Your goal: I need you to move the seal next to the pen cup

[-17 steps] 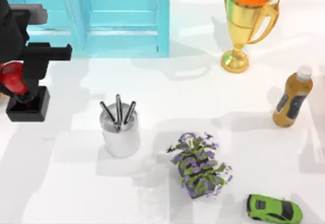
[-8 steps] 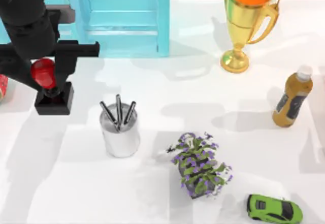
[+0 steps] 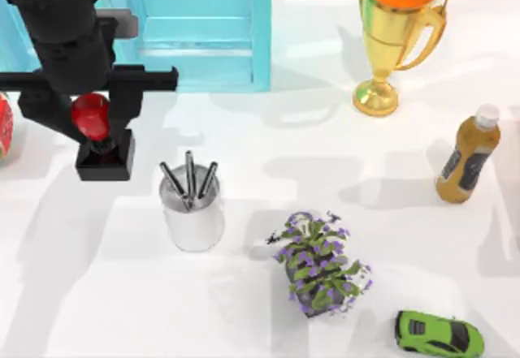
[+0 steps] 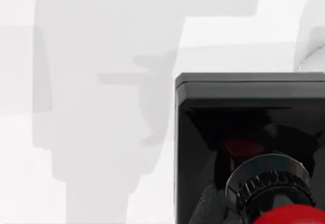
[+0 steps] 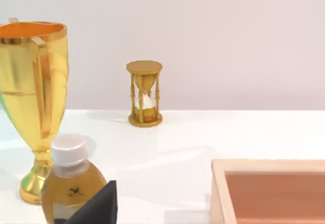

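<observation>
The seal [image 3: 104, 155], a black square block with a red knob [image 3: 89, 114], hangs in my left gripper [image 3: 89, 118], which is shut on the knob. It is to the left of the pen cup [image 3: 193, 212] and slightly farther back, with a gap between them. The pen cup is silvery-white with three dark pens and stands left of the table's middle. The left wrist view looks down on the seal's black base [image 4: 244, 112] over white table, with the cup's edge [image 4: 312, 46] just beyond it. A dark corner of my right gripper [image 5: 99, 206] shows beside the bottle.
A blue cabinet [image 3: 195, 33] stands at the back left and a gold trophy [image 3: 394, 25] at the back right. An amber bottle [image 3: 467, 159], a purple-flowered plant [image 3: 318, 265] and a green toy car [image 3: 439, 334] stand to the right. A red rounded thing [image 3: 4, 127] sits at the left edge.
My left gripper has carried the seal to the right, from the table's left edge toward the pen cup. Nothing else moved.
</observation>
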Available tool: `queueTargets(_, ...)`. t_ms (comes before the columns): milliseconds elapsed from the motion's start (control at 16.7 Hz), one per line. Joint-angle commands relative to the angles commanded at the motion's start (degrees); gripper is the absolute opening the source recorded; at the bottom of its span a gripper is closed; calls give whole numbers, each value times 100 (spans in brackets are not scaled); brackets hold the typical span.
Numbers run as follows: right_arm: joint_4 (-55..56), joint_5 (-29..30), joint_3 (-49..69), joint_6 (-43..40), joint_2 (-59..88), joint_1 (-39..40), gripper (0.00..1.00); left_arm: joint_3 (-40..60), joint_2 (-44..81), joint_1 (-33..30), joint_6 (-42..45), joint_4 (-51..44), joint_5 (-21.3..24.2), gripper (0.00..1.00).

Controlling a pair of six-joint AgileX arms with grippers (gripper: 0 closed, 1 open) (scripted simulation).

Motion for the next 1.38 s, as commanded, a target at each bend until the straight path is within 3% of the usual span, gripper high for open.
queueTargets(480, 0, 0, 0, 0, 0, 0, 100, -256, 23, -18, -9, 278, 1, 0)
queueTargets(1260, 0, 0, 0, 0, 0, 0, 100, -256, 23, -18, -9, 278, 1, 98)
queueTargets(1380, 0, 0, 0, 0, 0, 0, 100, -256, 23, -18, -9, 278, 1, 100)
